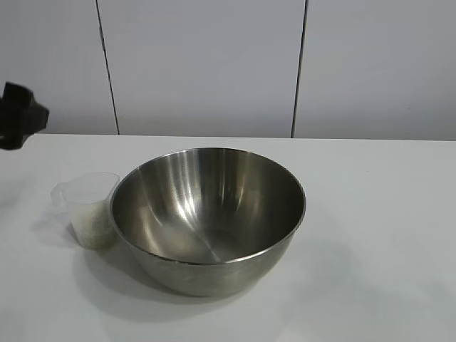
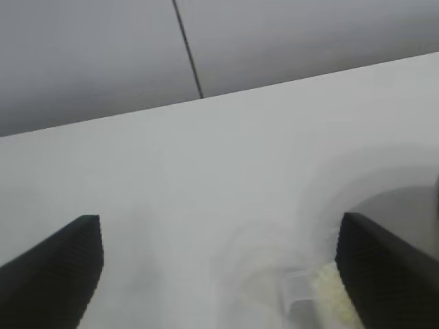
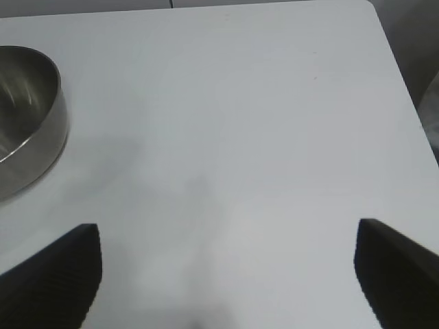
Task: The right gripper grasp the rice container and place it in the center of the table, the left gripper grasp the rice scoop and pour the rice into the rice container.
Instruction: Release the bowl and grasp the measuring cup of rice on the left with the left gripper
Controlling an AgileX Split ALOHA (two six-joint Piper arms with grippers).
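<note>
The large round stainless-steel mixing bowl point(image 1: 208, 217) that serves as the rice container stands upright near the middle of the flat white tabletop point(image 1: 377, 214), and no rice shows inside it. Just beside the bowl, at its left in the exterior view and apparently touching its wall, stands the small translucent plastic measuring cup point(image 1: 91, 208), the rice scoop, upright and holding white uncooked rice grains point(image 1: 94, 229) to about half its height. The black two-fingered left gripper point(image 2: 219, 274) hangs over the cup with its jaws spread wide and nothing between them; in the exterior view only part of that arm shows, at the frame's left edge, well apart from the bowl. The right gripper point(image 3: 230, 274) is likewise spread wide and empty, parked over bare table to the far side of the bowl from the cup. The cup is judged light, thin-walled and somewhat flexible, so a hard squeeze could deform it. The recommended hold is across the rim or upper wall on the side away from the bowl, or at the small side handle point(image 1: 60, 192). The smooth plastic may slip during tilting.
</note>
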